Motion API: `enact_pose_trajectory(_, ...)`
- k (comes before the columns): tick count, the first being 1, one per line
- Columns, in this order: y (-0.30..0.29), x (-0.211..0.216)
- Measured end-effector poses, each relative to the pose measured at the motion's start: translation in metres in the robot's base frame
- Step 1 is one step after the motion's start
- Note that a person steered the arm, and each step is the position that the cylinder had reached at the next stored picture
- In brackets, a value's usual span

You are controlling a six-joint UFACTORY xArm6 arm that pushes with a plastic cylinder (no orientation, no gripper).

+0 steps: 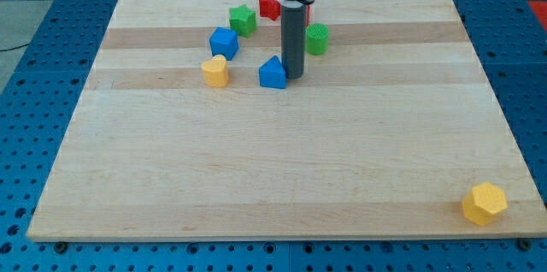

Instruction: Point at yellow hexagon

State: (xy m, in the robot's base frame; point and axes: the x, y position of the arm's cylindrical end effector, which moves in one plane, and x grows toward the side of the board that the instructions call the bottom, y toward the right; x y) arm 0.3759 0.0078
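Note:
The yellow hexagon lies near the board's bottom right corner, alone. My tip rests on the board at the view's upper middle, far up and left of the hexagon. It stands just right of a blue block with a peaked top, touching or nearly touching it. The dark rod rises straight up from the tip to the arm at the view's top edge.
Around the tip lie a blue cube, a yellow heart-like block, a green star-like block, a green cylinder and a red block partly hidden behind the rod. The wooden board sits on a blue perforated table.

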Motion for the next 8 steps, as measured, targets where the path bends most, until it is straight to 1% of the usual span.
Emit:
enact_pose_trajectory(1,0.008,-0.008)
enact_pose_trajectory(2,0.039,0.003)
enact_pose_trajectory(3,0.096,0.045)
enact_pose_trajectory(4,0.123,0.054)
enact_pose_trajectory(5,0.208,0.056)
enact_pose_trajectory(6,0.314,0.057)
enact_pose_trajectory(7,0.337,0.062)
enact_pose_trajectory(8,0.337,0.062)
